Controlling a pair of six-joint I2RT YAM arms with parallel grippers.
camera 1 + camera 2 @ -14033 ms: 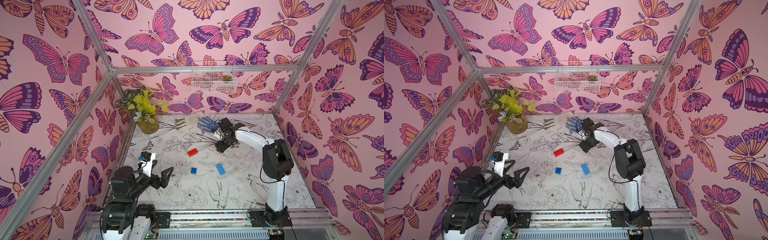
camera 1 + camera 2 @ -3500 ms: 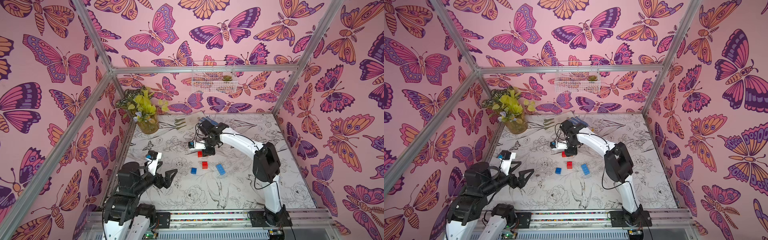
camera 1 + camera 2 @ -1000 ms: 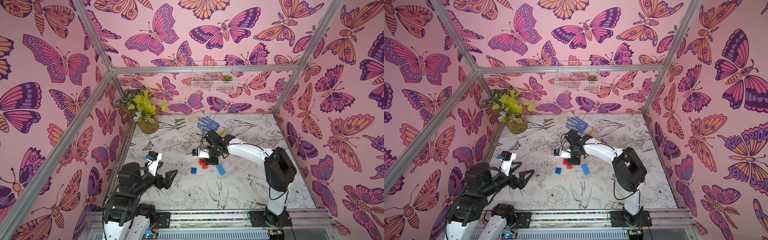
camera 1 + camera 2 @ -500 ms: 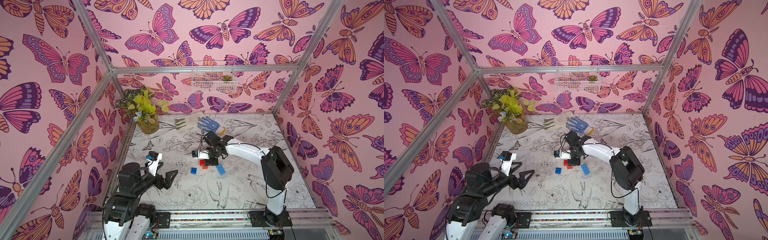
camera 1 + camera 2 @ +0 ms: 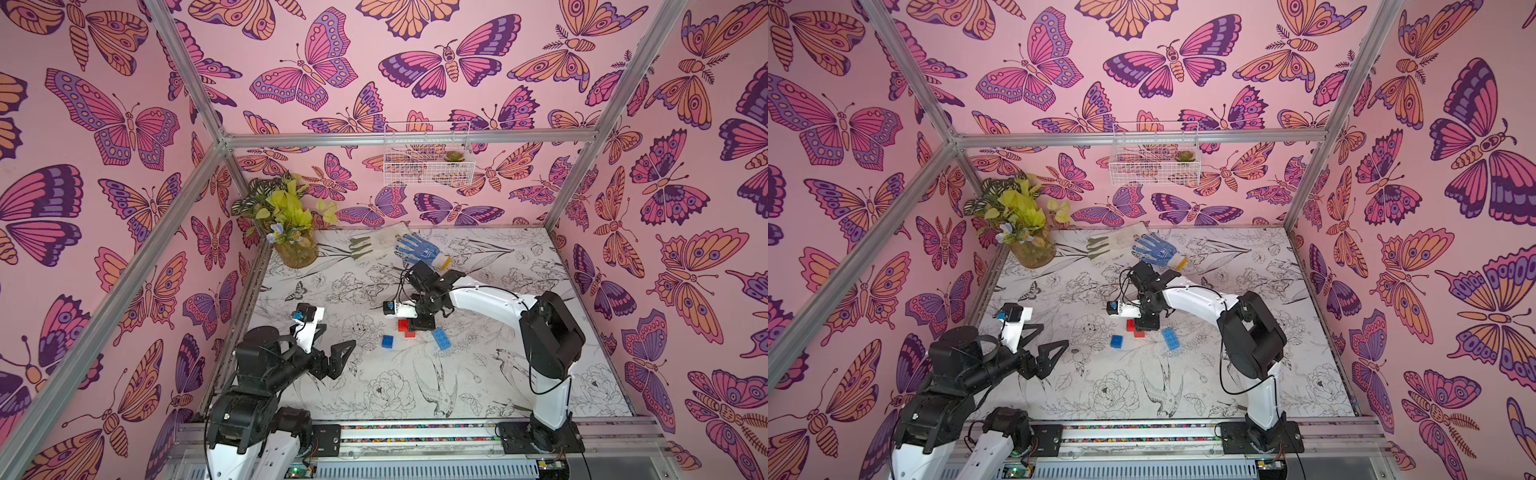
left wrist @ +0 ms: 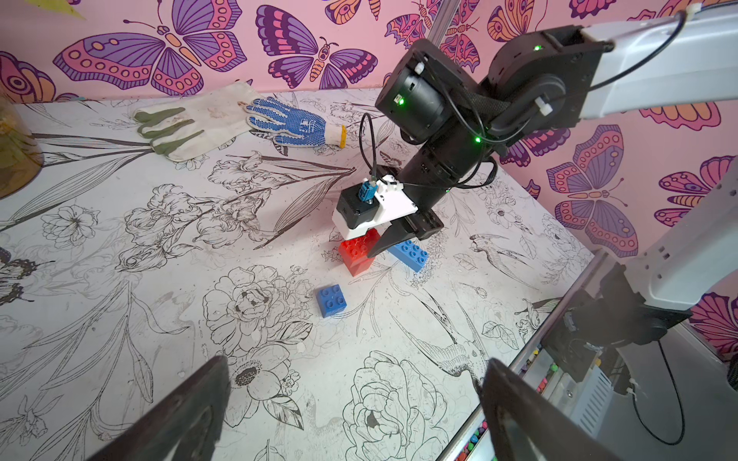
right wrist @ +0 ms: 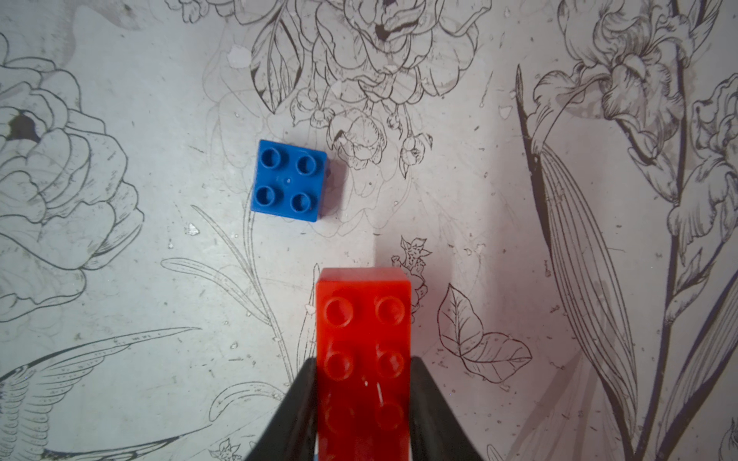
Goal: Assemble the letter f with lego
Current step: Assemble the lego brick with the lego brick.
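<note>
We see the right gripper [image 7: 363, 403] clamped on the long red brick [image 7: 363, 343], its black wedge fingers [image 7: 297, 407] pressing the glossy sides, studs up. In both top views it sits just below frame centre. The left wrist view shows a short red brick [image 6: 356, 264] under it; the right wrist view doesn't. Lower left of the reds lies the short blue brick [image 5: 387, 341], square w/ 4 studs. Just right of them is the long blue brick [image 5: 441, 338]. At lower left the left gripper [image 5: 338, 338] gapes wide, holding nothing. The table [image 5: 478, 395] is matte w/ floral line-art.
</note>
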